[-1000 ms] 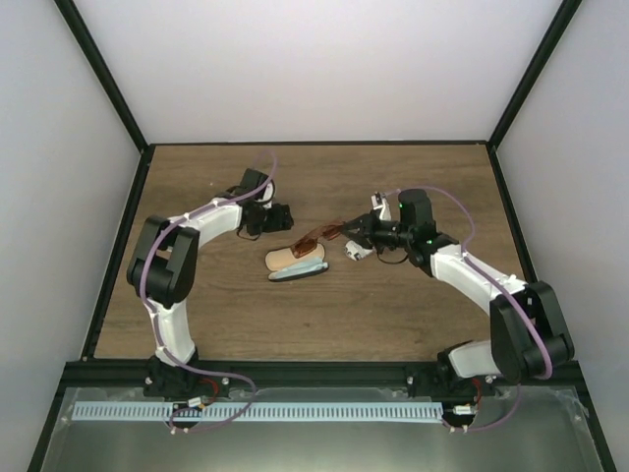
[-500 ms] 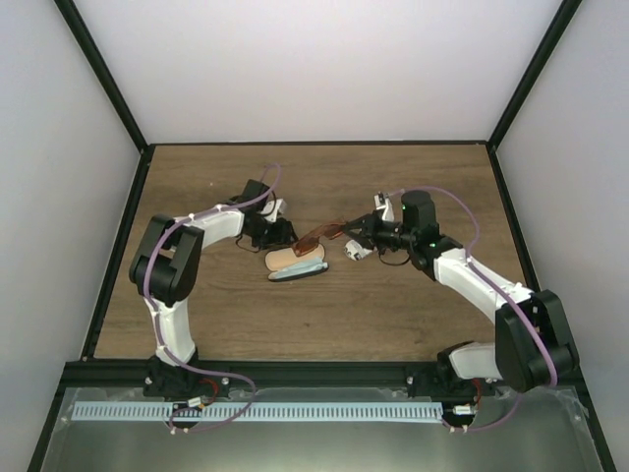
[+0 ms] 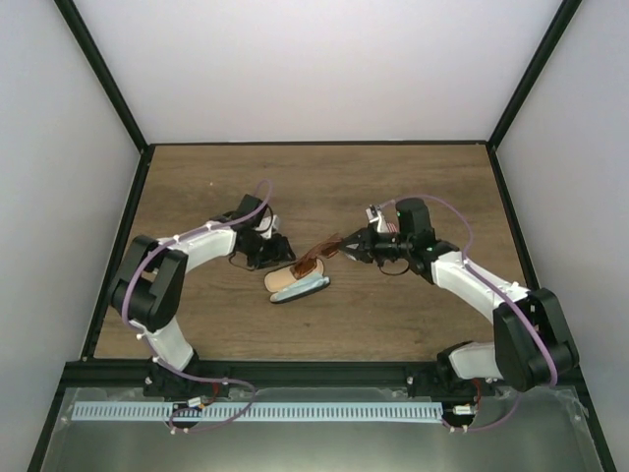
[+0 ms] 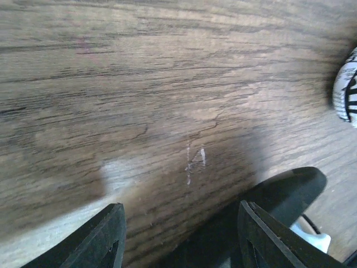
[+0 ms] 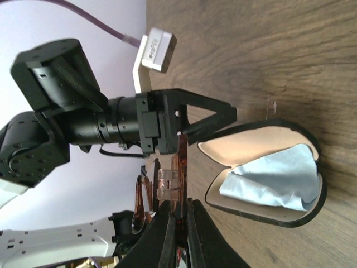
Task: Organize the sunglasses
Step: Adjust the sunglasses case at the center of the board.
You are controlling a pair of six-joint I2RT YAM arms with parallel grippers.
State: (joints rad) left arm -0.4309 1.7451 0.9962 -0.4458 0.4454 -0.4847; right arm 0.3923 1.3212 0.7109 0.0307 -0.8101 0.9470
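The sunglasses (image 3: 316, 261), with a thin reddish-brown frame and amber lenses, hang tilted just above the open case (image 3: 295, 284). My right gripper (image 3: 344, 250) is shut on them. In the right wrist view its fingers (image 5: 165, 234) pinch the frame of the sunglasses (image 5: 181, 167) edge-on. Just beyond them lies the case (image 5: 240, 148), tan inside, holding a light blue cloth (image 5: 273, 178). My left gripper (image 3: 272, 253) sits low at the case's far left end. In its own view the left gripper (image 4: 184, 237) is open over bare wood, with the case's dark rim (image 4: 293, 184) by the right finger.
The wooden table (image 3: 324, 187) is walled by black posts and white panels. A striped rounded object (image 4: 348, 92) shows at the right edge of the left wrist view. The left arm's black wrist (image 5: 106, 125) stands close behind the sunglasses.
The right gripper has carried the sunglasses left and down, over the case. The left gripper has moved down to the case's end, and its jaws have narrowed.
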